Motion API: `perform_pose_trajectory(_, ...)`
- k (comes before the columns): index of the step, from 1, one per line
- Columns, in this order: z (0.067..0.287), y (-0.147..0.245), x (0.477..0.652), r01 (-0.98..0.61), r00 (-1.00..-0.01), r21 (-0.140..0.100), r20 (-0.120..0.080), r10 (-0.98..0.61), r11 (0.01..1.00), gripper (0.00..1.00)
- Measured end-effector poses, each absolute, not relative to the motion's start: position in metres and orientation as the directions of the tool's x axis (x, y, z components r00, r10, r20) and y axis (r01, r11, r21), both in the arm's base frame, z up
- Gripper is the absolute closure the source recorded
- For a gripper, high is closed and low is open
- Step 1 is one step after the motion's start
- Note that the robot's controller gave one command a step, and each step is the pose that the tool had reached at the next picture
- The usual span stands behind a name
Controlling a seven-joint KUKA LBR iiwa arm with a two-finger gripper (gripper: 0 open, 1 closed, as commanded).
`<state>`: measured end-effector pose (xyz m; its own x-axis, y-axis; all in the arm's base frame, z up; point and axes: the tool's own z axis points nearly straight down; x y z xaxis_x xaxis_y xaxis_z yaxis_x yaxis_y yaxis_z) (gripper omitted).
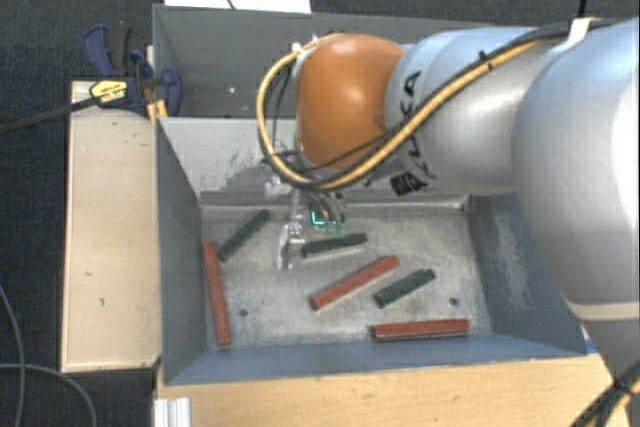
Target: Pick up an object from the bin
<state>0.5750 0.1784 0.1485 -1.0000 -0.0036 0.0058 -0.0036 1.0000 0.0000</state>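
Your arm fills the right side and reaches well in over the grey bin. It leans across the back wall, so the wrist hangs over the middle of the floor. The orange cover on that wrist sits right above the work and hides much of what you'd want to see. The cable loops clear around it.

Down on the floor you've got six sticks, all lying flat and mostly apart, which is handy for a clean pick. A red stick runs along the left wall and another red stick lies by the front edge. A third red stick sits at a slant mid-floor. A dark green stick is just to its right, and another dark green stick lies back left.

The sixth one matters most, a dark green stick in the back middle. Your claw is low, right at its left end, near the floor. I can't tell whether the claw is apart or together, or whether it has that stick at all. My read is that it's the likely target, since it's the nearest thing and has room around it.
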Motion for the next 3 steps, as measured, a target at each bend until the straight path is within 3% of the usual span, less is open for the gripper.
perform_pose_trajectory(1, 0.153, 0.178, 0.577, 0.001, -1.000, 0.002, -0.002, 0.001, 1.000, 0.00)
perform_pose_trajectory(2, 0.141, 0.190, 0.583, -0.044, -0.999, 0.000, -0.008, -0.044, 0.999, 0.00)
perform_pose_trajectory(3, 0.107, 0.220, 0.588, -0.428, -0.904, 0.001, -0.005, -0.428, 0.904, 0.00)
